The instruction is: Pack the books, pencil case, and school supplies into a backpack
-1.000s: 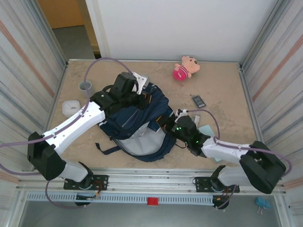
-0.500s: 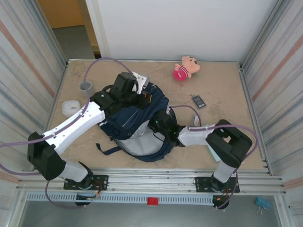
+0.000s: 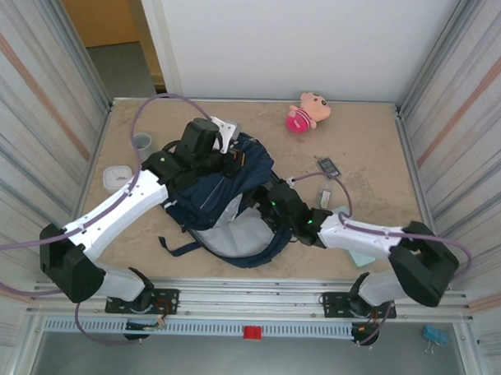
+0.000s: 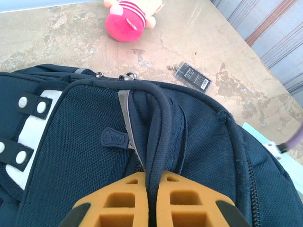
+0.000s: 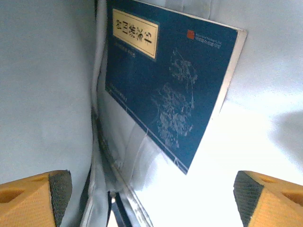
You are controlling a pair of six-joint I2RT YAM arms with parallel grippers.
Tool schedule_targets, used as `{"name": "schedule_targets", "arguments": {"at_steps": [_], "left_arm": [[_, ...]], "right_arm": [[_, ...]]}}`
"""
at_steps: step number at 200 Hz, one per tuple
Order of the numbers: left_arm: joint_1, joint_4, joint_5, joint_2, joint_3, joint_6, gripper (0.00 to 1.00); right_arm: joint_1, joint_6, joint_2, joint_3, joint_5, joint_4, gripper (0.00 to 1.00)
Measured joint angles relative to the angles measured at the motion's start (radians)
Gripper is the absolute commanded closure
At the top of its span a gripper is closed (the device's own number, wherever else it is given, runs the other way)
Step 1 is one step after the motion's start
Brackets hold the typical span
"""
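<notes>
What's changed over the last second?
The right gripper reached into the backpack and opened wide, leaving the book lying against the grey lining. The left gripper stays shut on the edge of the backpack's flap, shifted slightly. The plush toy and gadget have not moved.

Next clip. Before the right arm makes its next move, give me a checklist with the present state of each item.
1. Book inside the backpack, flat against the grey lining: ok.
2. Right gripper open, nothing between its fingers: ok.
3. Left gripper shut on the edge of the backpack's flap: ok.
4. Pencil case packed: not ok, on the table by the right arm.
5. Dark gadget packed: not ok, on the table.
6. Right gripper's way out free of fabric: cannot tell.
</notes>
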Motion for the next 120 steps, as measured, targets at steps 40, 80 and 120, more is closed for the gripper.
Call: {"name": "schedule_targets", "arguments": {"at_steps": [40, 80, 120], "left_arm": [[0.0, 0.024, -0.001, -0.001, -0.037, 0.0, 1.0], [-0.021, 0.04, 0.001, 0.011, -0.063, 0.023, 1.0], [-0.084, 0.091, 0.016, 0.075, -0.128, 0.04, 0.81]], "right_arm": [[-0.025, -0.1, -0.228, -0.014, -0.018, -0.237, 0.07], [-0.094, -0.254, -0.403, 0.03, -0.048, -0.506, 0.09], [-0.147, -0.464, -0.469, 0.12, -0.103, -0.646, 0.11]]}}
